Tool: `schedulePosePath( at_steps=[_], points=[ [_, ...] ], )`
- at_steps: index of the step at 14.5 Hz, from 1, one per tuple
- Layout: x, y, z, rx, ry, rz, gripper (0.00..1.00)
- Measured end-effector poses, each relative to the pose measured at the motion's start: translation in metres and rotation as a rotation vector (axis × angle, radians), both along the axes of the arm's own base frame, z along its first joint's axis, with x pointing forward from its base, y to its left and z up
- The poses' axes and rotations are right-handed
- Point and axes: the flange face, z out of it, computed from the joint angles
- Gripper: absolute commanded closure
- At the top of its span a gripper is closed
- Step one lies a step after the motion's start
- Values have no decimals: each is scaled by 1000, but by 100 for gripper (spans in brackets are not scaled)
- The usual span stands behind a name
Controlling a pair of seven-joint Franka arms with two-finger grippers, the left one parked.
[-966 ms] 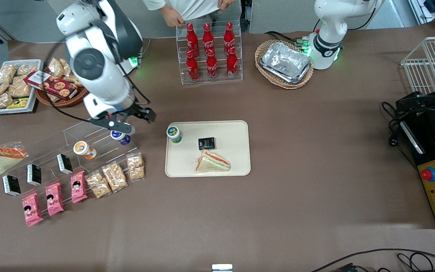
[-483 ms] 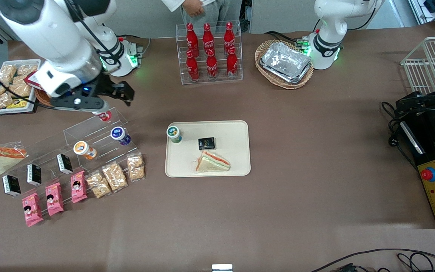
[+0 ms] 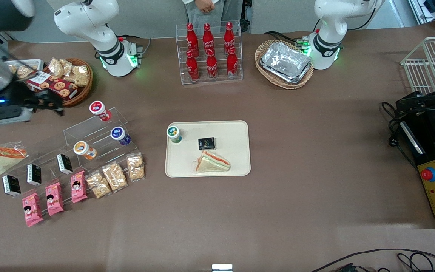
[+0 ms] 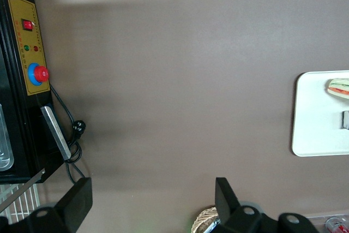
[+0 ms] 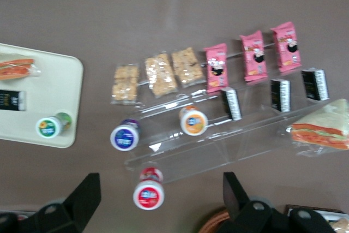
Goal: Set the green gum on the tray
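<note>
Black fingers [image 5: 84, 197] of the gripper [image 5: 161, 200] spread wide apart, nothing between them. Gripper [image 3: 47, 104] raised at the working arm's end of the table, above the wicker basket of snacks [image 3: 74, 81]. Below it in the right wrist view: clear acrylic rack [image 5: 229, 143] bearing the red-bodied bottle [image 5: 148, 192], purple bottle [image 5: 124, 136] and orange bottle [image 5: 193, 121]. Nearer the front camera: pink snack packs [image 3: 53, 198] and cracker bags [image 3: 115, 175]; wrapped sandwich [image 3: 0, 158] beside the rack.

Green gum [image 3: 173, 134] upright on the tray [image 3: 236, 130], at the corner closest to the rack, well apart from the gripper. Also on the tray: small black packet [image 3: 206, 143] and a second sandwich [image 3: 212, 161], the latter nearest the front camera. Green gum [image 5: 50, 126] just inside the tray's rim [image 5: 65, 85] in the right wrist view.
</note>
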Motion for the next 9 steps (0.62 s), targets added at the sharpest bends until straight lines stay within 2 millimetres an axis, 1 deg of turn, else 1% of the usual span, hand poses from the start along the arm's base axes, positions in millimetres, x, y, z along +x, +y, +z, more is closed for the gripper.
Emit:
schedulePosePath(
  at_steps=[1, 2, 4, 6, 7, 9],
  points=[
    [1, -20, 0, 17, 1, -15, 0],
    [2, -35, -1, 52, 2, -37, 0],
    [1, -50, -1, 92, 0, -70, 0],
    [1, -54, -1, 91, 0, -96, 0],
    [2, -52, -1, 89, 0, -133, 0],
    [2, -38, -1, 84, 0, -213, 0]
  ],
)
